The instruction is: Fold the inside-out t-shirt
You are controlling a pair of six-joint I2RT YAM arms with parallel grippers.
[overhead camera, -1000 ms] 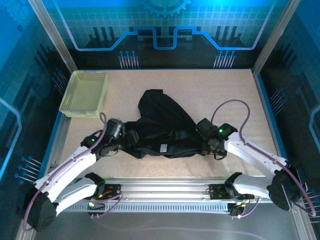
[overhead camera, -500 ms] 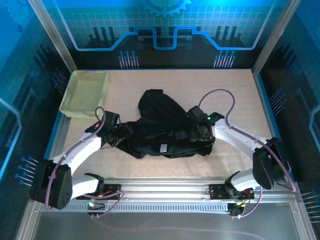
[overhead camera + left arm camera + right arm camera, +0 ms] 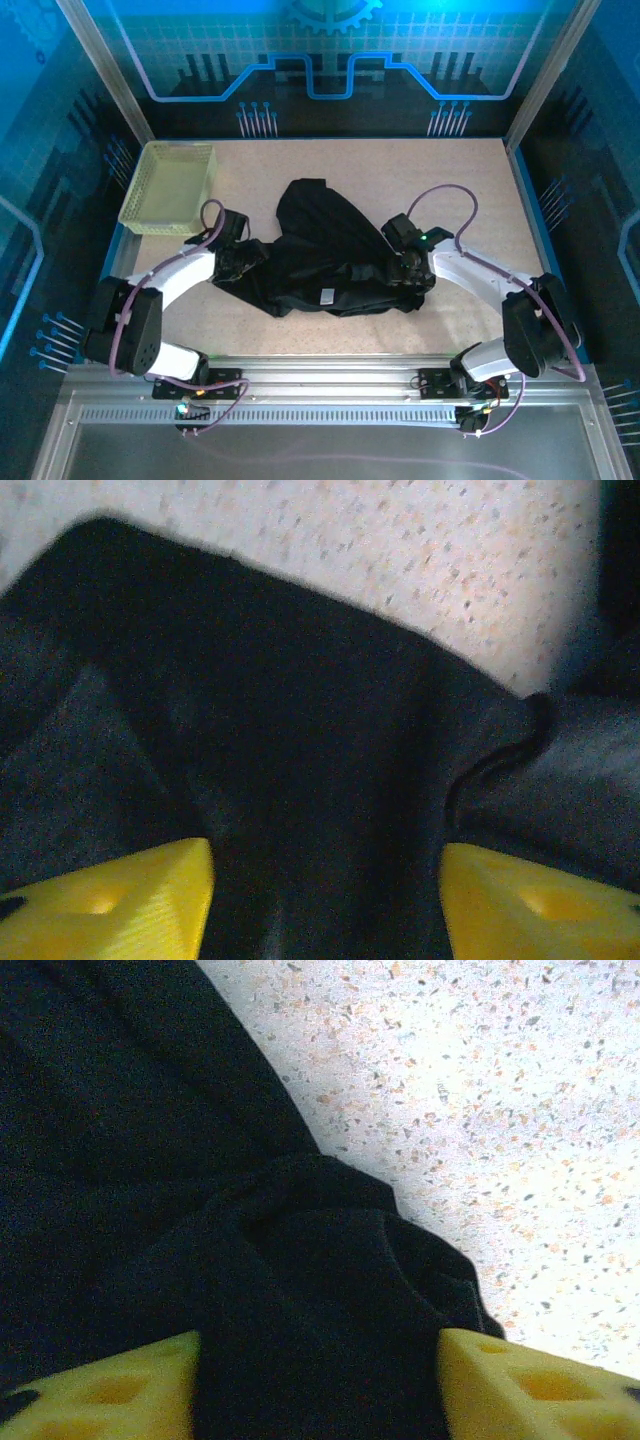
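Gaping wide over the t-shirt (image 3: 320, 245), left end effector (image 3: 325, 905) and right end effector (image 3: 318, 1385) flank its illegible tag (image 3: 325, 296).

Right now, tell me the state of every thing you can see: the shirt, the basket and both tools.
black t-shirt: crumpled in a heap, not folded, white tag showing.
left tool: open, black fabric between its fingers.
right tool: open, black fabric between its fingers.
mesh basket: upright, empty, apart from the shirt.
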